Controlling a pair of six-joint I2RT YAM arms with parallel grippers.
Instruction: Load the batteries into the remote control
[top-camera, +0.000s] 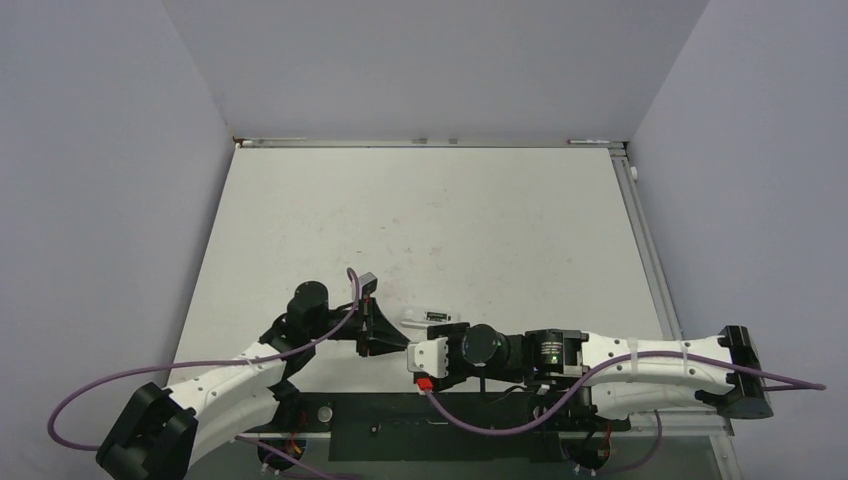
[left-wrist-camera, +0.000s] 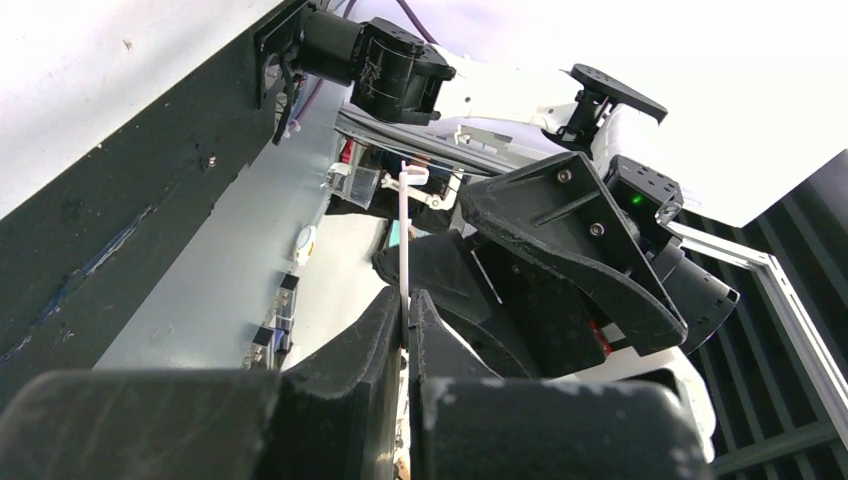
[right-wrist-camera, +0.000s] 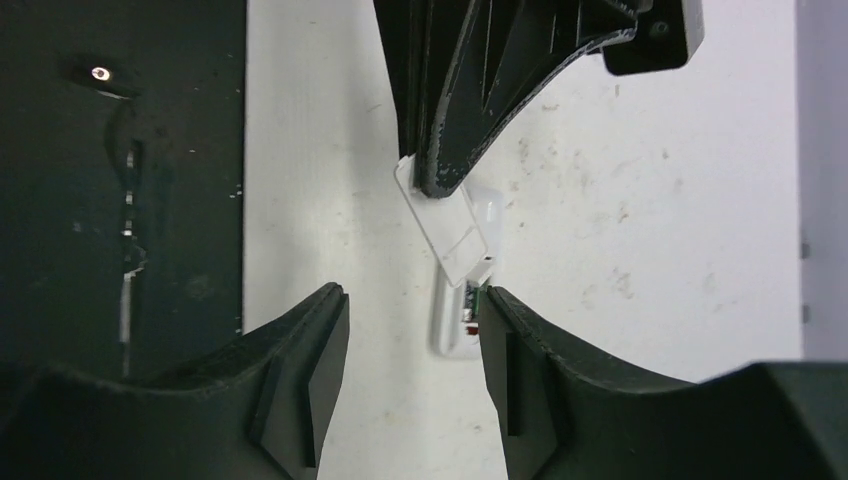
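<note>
The remote control (right-wrist-camera: 455, 322) is a white bar lying flat on the table, its open slot end showing green and red bits; it also shows in the top view (top-camera: 436, 318). My left gripper (left-wrist-camera: 408, 300) is shut on a thin flat white cover piece (left-wrist-camera: 404, 235), which it holds tilted high above the table. My right gripper (right-wrist-camera: 410, 370) is open and empty, high over the table. I cannot make out the batteries.
The table's dark near edge strip (right-wrist-camera: 120, 200) runs just left of my right gripper. The two grippers (top-camera: 398, 338) (top-camera: 420, 345) are close together at the table's near middle. Grey walls enclose the table on three sides.
</note>
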